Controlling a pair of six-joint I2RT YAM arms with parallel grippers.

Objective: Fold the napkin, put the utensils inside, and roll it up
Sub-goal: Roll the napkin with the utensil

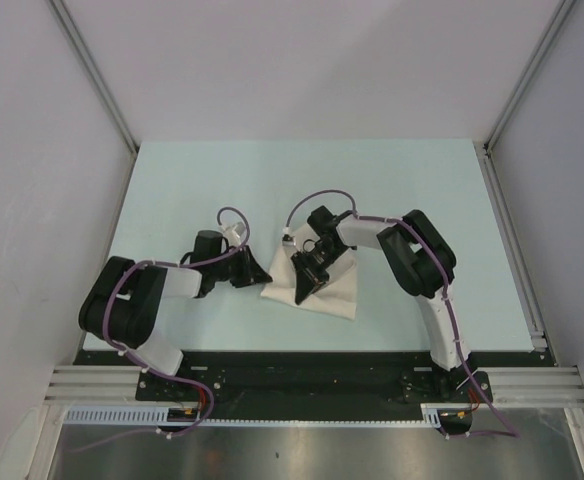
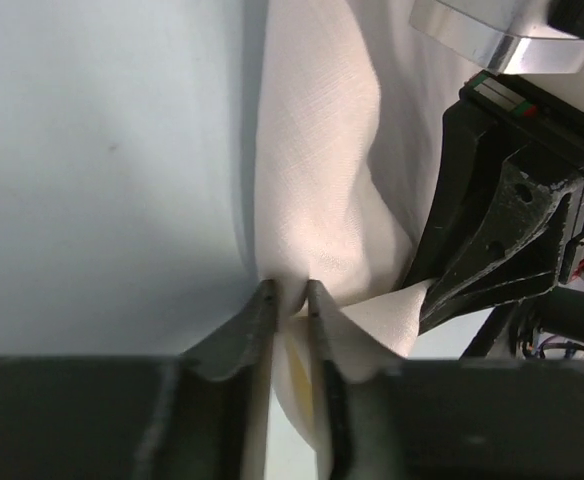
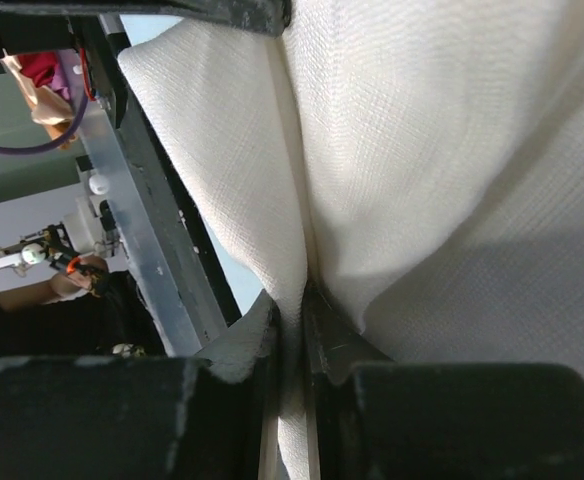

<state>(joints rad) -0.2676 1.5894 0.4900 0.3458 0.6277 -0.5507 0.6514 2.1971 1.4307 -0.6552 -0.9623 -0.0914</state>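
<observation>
The white napkin (image 1: 330, 292) lies bunched at the table's middle, between both arms. My left gripper (image 1: 262, 272) reaches its left edge from the left. In the left wrist view the left gripper (image 2: 290, 297) is shut on a raised fold of the napkin (image 2: 322, 150). My right gripper (image 1: 304, 290) points down onto the cloth from the right. In the right wrist view the right gripper (image 3: 292, 305) pinches a ridge of the napkin (image 3: 422, 150), which hangs in folds on both sides. A yellow piece of a utensil shows inside the napkin's fold.
The pale green table top (image 1: 272, 180) is walled in white on three sides. A black and aluminium rail (image 1: 312, 385) runs along the near edge. The right gripper's black body (image 2: 512, 220) stands close beside the left fingers.
</observation>
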